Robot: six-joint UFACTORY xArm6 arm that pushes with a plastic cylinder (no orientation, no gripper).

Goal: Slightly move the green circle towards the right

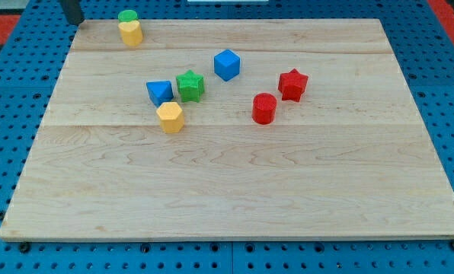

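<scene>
The green circle (128, 16) sits at the board's top left edge, touching a yellow block (131, 33) just below it. My rod shows as a dark shape at the view's top left; my tip (75, 22) is left of the green circle, about a block's width or two away, near the board's corner.
Near the middle left stand a blue triangle-like block (159, 93), a green star (190, 85) and a yellow hexagon (170, 117). A blue cube (227, 65) lies above centre. A red star (292, 84) and red cylinder (264, 109) lie to the right. The wooden board (234, 190) rests on blue pegboard.
</scene>
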